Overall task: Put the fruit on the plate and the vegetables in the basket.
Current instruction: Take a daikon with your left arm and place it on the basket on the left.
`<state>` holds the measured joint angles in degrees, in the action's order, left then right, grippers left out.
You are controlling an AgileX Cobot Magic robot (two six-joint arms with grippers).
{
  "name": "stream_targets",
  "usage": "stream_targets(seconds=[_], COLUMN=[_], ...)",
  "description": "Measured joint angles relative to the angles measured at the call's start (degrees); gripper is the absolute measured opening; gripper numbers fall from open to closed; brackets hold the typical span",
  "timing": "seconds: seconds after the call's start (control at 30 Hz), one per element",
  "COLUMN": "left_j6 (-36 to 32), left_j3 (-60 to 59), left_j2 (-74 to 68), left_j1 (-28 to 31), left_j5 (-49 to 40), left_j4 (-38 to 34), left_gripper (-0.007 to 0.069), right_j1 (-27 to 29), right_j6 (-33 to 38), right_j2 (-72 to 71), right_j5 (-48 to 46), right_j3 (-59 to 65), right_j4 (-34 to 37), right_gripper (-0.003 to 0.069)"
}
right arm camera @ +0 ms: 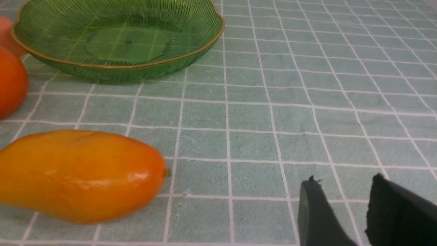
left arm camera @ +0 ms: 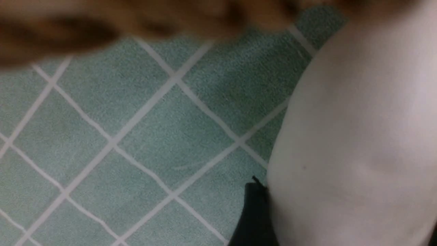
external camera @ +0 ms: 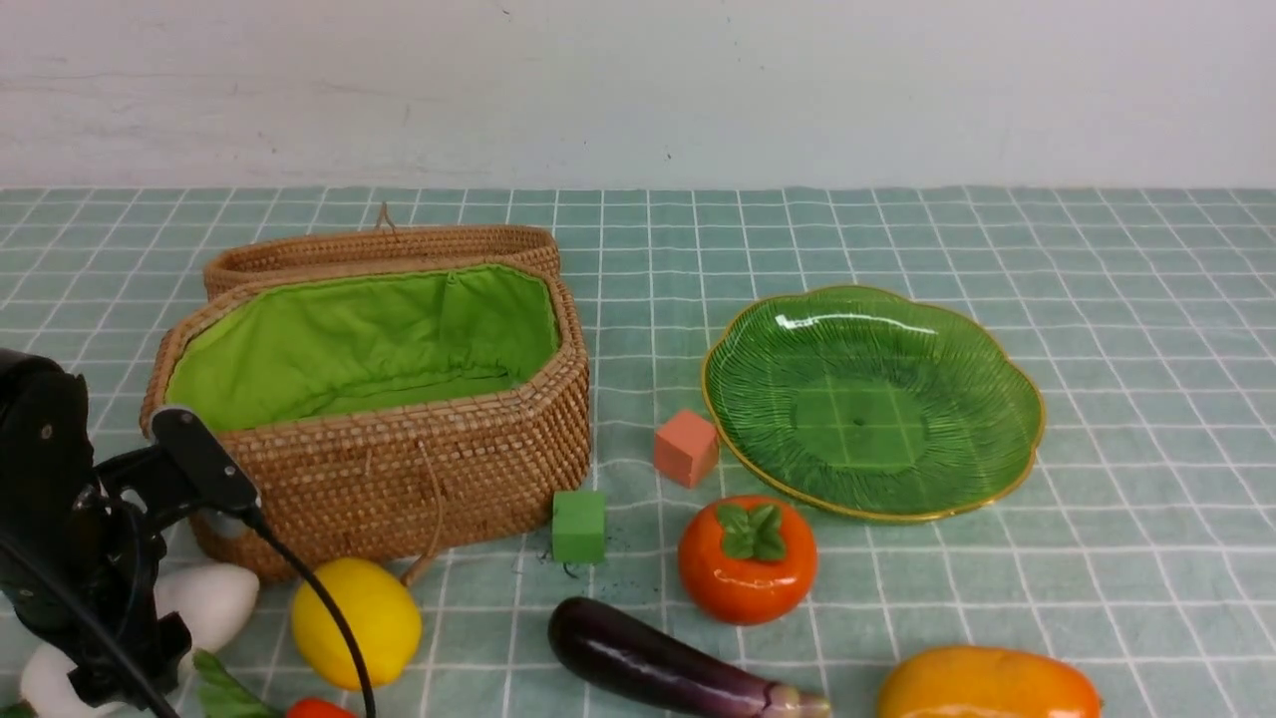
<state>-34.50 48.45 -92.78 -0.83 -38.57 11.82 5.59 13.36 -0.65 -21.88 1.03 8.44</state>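
My left gripper (external camera: 120, 663) reaches down at the near left and is open around the long white vegetable (external camera: 211, 598), which lies on the cloth; one dark finger (left arm camera: 254, 212) is at its side. The open basket (external camera: 469, 469) stands just behind, showing its green lining. A lemon (external camera: 356, 620), an eggplant (external camera: 658, 663), a persimmon (external camera: 747, 558), a mango (external camera: 987, 686) and a small red piece with green leaves (external camera: 317, 709) lie along the front. Only the lines of the cloth show through the green plate (external camera: 957, 339). My right gripper (right arm camera: 344, 177) is open over bare cloth, to one side of the mango (right arm camera: 78, 176).
A salmon-pink cube (external camera: 686, 447) sits by the plate's near left rim and a green cube (external camera: 579, 526) by the basket's front corner. The basket's lid (external camera: 379, 249) lies folded back behind it. A checked teal cloth (external camera: 1146, 558) covers the table.
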Motion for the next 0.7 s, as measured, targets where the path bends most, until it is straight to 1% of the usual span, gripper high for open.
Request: stream_targets(seconds=[0.1,0.27,0.4,0.47,0.57,0.63,0.7], left_j6=[0.0,0.0,0.0,0.0,0.0,0.3,0.8], left_j3=[0.0,-0.1,-0.1,0.0,1.6,3.6,5.3], left_j2=[0.7,5.6,14.6,19.8,25.5,26.7,26.8], left_j1=[0.0,0.0,0.0,0.0,0.0,0.0,0.0], left_j5=[-1.4,-5.0,-6.7,-7.4,-7.1,-6.3,-5.5], left_j4=[0.0,-2.5,-6.8,-9.8,-18.0,-21.7,-23.9], left_gripper=[0.0528,0.0528,0.0528,0.0528,0.0528,0.0528,0.0528], right_j1=[0.0,0.0,0.0,0.0,0.0,0.0,0.0], right_j6=[0.0,0.0,0.0,0.0,0.0,0.0,0.0], right_j2=[0.0,0.0,0.0,0.0,0.0,0.0,0.0], right_j5=[0.0,0.0,0.0,0.0,0.0,0.0,0.0], right_j3=[0.0,0.0,0.0,0.0,0.0,0.0,0.0], right_j4=[0.0,0.0,0.0,0.0,0.0,0.0,0.0], right_gripper=[0.0242,0.0242,0.0242,0.0242,0.0242,0.0242,0.0242])
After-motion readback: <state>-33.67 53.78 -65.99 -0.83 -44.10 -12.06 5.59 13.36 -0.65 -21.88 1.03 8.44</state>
